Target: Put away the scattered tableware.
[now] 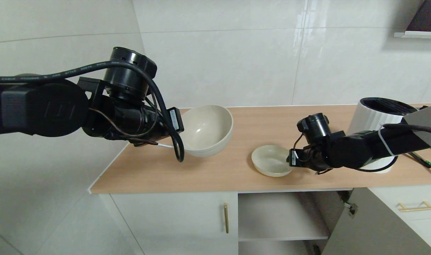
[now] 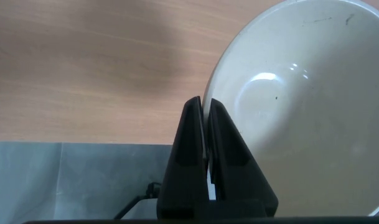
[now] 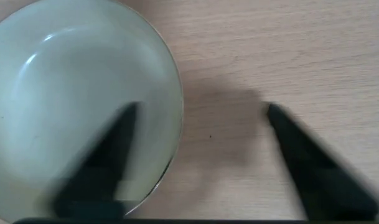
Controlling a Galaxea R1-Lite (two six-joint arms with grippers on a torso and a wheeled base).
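A large cream bowl [image 1: 208, 129] hangs tilted above the left part of the wooden counter [image 1: 208, 173], its opening facing the front. My left gripper [image 1: 182, 124] is shut on its rim; in the left wrist view the two fingers [image 2: 192, 134] pinch the bowl [image 2: 301, 106] edge. A small cream bowl [image 1: 271, 160] rests on the counter near the front edge. My right gripper [image 1: 290, 160] is open at its right rim. In the right wrist view, one finger hangs over the small bowl [image 3: 71, 93] and the other over bare wood, the gripper [image 3: 198, 155] straddling the rim.
A white ribbed container [image 1: 380, 118] stands on the counter behind my right arm. Below the counter an open cabinet [image 1: 279, 216] shows a bare shelf, its door [image 1: 364, 226] swung out to the right. The counter ends at the left beside a tiled wall.
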